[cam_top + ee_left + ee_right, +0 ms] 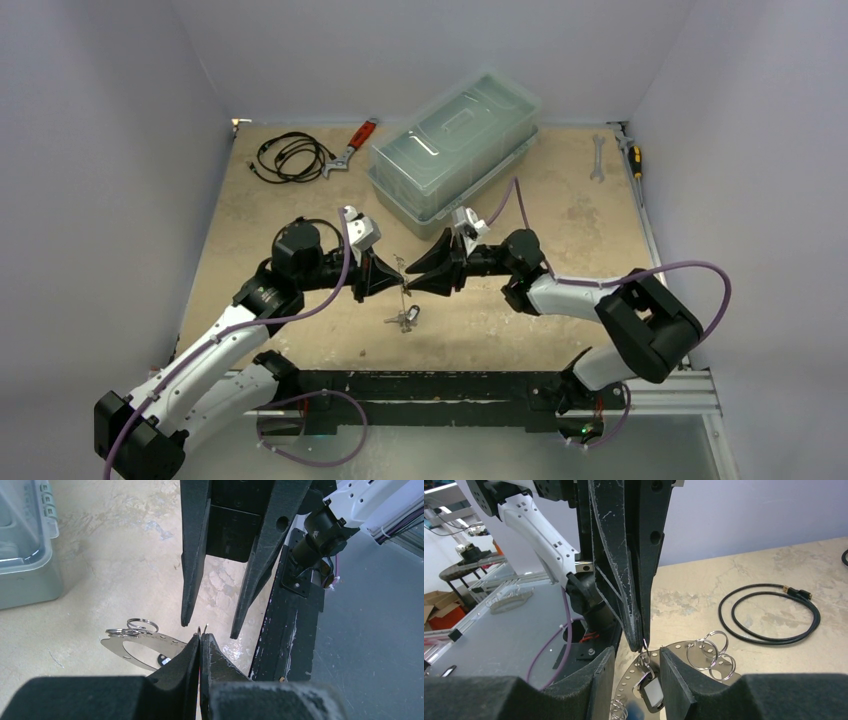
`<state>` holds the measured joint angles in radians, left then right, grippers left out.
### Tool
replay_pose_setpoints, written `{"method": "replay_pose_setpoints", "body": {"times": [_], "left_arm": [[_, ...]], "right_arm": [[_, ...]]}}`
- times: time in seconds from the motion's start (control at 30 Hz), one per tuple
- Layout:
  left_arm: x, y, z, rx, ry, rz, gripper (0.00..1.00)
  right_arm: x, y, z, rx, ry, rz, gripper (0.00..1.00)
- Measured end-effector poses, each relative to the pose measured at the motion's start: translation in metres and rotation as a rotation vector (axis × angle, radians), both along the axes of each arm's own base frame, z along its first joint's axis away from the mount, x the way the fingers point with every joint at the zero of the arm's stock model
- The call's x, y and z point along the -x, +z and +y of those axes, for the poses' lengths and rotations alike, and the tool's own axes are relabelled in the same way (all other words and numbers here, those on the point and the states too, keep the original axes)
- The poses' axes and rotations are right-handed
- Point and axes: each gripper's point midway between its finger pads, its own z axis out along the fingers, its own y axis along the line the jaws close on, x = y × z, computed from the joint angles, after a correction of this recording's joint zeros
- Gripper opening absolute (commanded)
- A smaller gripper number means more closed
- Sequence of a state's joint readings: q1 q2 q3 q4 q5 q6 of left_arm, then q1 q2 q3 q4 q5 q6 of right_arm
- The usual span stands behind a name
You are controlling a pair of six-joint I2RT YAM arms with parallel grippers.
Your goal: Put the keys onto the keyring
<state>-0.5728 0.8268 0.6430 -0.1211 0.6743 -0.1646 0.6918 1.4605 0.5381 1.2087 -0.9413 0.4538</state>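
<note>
The two arms meet nose to nose over the middle of the bench (560, 215). The left pincer (200, 640) is pressed tight on a thin bit of wire, which I take to be the keyring (644, 644). It is held up off the bench, right at the fingertips. The right pincer (636, 652) stands wide and holds nothing, with one finger on either side of the left one's tip.

I'd say the job is in its early middle. One key (652, 694) with a black-framed tag hangs just under the pinched wire, but I cannot tell whether it is properly threaded or only caught there. From overhead a small silver clutter hangs in the air right below the pincers. It is too small to count, so how many keys remain is unclear.

The right wrist view shows the hanging tag, and also the black cable (769, 615) coiled well apart. The left wrist view shows best how shut the left fingers are and how open the right ones stand. It also shows a perforated metal plate (135, 647) with split rings (137, 626) lying at its edge. Only the overhead view takes in all of the clear lidded box (455, 145) at the back.
</note>
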Motion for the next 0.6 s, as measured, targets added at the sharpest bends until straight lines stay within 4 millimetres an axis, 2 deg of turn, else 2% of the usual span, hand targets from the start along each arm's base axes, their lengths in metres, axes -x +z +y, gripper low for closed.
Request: {"method": "replay_pose_setpoints", "body": {"times": [0.3,0.47,0.6], "left_arm": [[0.0000,-0.0001,0.0000,0.000,0.000,0.000,0.00],[0.0000,-0.0001,0.0000,0.000,0.000,0.000,0.00],[0.0001,-0.0001,0.0000,0.000,0.000,0.000,0.00]], "right_arm": [[-0.0031,-0.0064,0.0030,0.011,0.002,0.027,0.36],[-0.0054,-0.0089,0.0050,0.016,0.003,0.037,0.22],[-0.0053,-0.0085,0.0053,0.016,0.005,0.043,0.05]]}}
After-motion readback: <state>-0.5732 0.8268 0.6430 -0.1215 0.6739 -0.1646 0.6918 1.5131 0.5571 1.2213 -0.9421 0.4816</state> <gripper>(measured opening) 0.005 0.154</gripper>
